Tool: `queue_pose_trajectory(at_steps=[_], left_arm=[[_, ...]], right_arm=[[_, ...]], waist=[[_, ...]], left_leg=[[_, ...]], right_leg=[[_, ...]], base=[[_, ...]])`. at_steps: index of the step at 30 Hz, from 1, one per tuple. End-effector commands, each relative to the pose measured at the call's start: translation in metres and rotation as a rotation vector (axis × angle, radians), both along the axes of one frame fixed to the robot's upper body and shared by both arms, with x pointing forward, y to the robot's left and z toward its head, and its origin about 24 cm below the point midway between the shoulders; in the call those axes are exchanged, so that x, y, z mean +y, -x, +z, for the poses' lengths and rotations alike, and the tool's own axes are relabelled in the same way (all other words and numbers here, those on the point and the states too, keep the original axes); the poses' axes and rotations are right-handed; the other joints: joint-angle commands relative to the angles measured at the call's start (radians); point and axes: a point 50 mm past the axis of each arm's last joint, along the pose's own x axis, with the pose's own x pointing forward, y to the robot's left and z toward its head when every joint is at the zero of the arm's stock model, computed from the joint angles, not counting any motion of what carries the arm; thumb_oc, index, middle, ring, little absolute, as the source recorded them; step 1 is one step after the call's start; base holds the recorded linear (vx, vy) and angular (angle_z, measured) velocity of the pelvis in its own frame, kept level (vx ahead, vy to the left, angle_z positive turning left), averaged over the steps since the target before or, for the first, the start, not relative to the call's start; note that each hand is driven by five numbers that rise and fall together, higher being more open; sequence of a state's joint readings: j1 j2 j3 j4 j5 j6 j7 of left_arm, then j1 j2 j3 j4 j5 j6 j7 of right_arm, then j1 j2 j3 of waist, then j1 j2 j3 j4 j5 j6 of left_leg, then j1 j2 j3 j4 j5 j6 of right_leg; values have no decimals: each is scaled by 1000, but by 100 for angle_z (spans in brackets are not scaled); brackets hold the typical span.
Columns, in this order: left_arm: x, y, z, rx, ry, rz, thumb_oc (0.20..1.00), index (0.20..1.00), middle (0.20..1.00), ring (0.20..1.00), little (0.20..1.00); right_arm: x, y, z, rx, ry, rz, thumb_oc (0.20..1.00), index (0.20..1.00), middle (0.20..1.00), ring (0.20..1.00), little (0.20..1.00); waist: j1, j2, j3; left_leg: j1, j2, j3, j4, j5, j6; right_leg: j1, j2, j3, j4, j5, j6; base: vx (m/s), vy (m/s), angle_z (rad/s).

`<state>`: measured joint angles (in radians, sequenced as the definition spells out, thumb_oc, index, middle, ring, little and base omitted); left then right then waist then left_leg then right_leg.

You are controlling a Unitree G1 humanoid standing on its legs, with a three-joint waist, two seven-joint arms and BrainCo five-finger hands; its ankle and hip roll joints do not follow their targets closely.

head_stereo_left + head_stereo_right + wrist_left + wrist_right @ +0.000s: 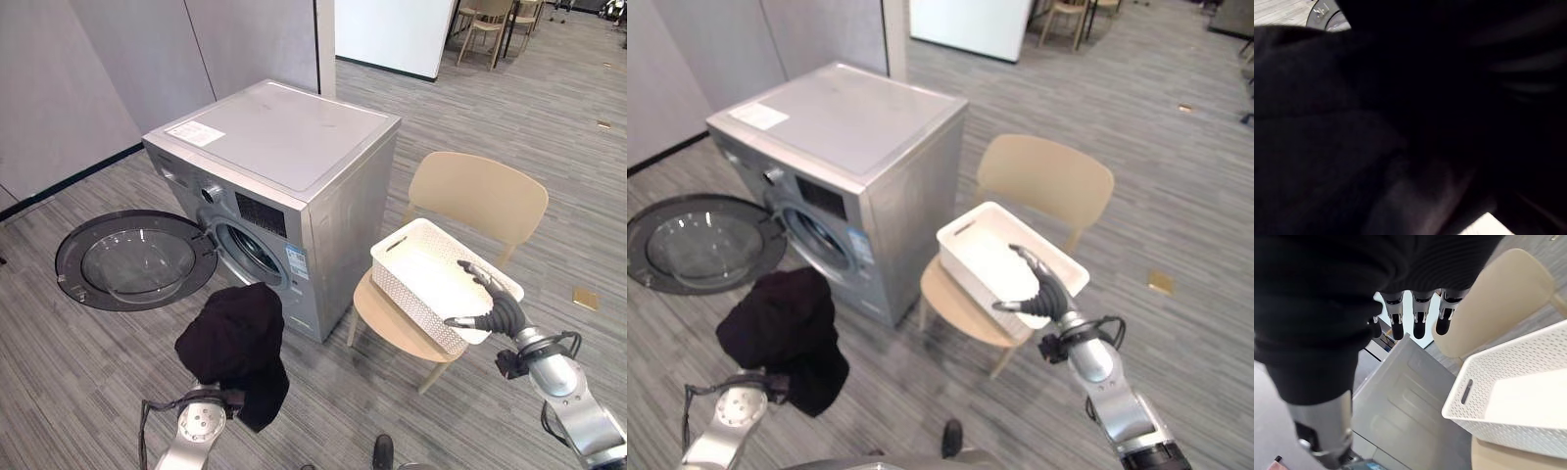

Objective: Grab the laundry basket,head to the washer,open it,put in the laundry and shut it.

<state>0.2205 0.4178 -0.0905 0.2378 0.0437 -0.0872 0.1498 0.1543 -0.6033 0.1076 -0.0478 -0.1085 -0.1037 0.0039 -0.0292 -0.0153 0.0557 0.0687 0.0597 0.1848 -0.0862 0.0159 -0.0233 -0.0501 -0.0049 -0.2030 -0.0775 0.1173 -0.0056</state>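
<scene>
Left eye view puts the black laundry (233, 348) bunched over the left hand (201, 419) — grip hidden, can't tell — just before the washer's (284, 147) open drum (252, 253), while the right hand (487, 300), fingers straight, hovers over the emptied basket (416, 257) on the chair's (477, 192) seat.

My right arm (1112, 392): silver-grey tube, dark ribbed wrist cover; right hand (498, 305) with silver, dark-tipped fingers. My left arm (199, 426): silver-grey, round screwed joint plate.
</scene>
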Motion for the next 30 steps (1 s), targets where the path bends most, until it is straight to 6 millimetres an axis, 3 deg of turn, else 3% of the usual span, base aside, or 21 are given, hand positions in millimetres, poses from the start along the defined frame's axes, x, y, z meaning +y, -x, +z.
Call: queue_pose_trajectory(at_steps=[1, 2, 3, 4, 8, 12, 30], left_arm=[[44, 13, -1, 45, -63, 93, 200, 200, 200, 200, 200], [44, 13, -1, 45, -63, 93, 200, 200, 200, 200, 200], [50, 24, -11, 100, -54, 131, 200, 200, 200, 200, 200], [50, 24, -11, 100, -55, 131, 200, 200, 200, 200, 200], [53, 48, -38, 227, 46, 227, 200, 200, 200, 200, 200], [52, 57, -47, 272, 59, 247, 200, 200, 200, 200, 200], [46, 47, -46, 251, 63, 226, 200, 200, 200, 200, 200]], right_arm=[[-22, 11, -35, 160, 29, -90, 1000, 1000, 1000, 1000, 1000], [-22, 11, -36, 160, 29, -89, 1000, 1000, 1000, 1000, 1000], [-28, 22, -58, 257, 25, -140, 1000, 1000, 1000, 1000, 1000], [-28, 22, -58, 257, 25, -140, 1000, 1000, 1000, 1000, 1000], [-37, 43, -101, 427, -29, -285, 1000, 1000, 1000, 1000, 1000], [-38, 53, -120, 499, -87, -365, 1000, 1000, 1000, 1000, 1000], [-38, 49, -123, 492, -100, -409, 1000, 1000, 1000, 1000, 1000]], waist=[[-4, -44, -1], [-5, -44, -1], [-4, -42, 5], [-4, -43, 5], [-1, -40, 18], [0, -38, 23], [14, -48, 37]], left_leg=[[-13, -36, -32, -1, -48, -5], [-13, -36, -32, -1, -48, -5], [-14, -36, -34, -1, -46, -5], [-14, -36, -34, -1, -46, -5], [-15, -37, -36, -1, -41, -3], [-14, -38, -39, -1, -40, -2], [-7, -38, -49, -1, -46, -1]], right_leg=[[83, -40, 27, -2, -116, 109], [83, -40, 27, -3, -116, 109], [83, -40, 28, -2, -118, 108], [83, -40, 27, -2, -118, 107], [85, -39, 24, -2, -122, 103], [89, -38, 24, -2, -125, 101], [100, -36, 19, 1, -134, 98]], base=[[0, 0, 0], [0, 0, 0], [0, 0, 0], [0, 0, 0], [-2, -3, 1], [3, -6, 3], [8, -5, 2]])
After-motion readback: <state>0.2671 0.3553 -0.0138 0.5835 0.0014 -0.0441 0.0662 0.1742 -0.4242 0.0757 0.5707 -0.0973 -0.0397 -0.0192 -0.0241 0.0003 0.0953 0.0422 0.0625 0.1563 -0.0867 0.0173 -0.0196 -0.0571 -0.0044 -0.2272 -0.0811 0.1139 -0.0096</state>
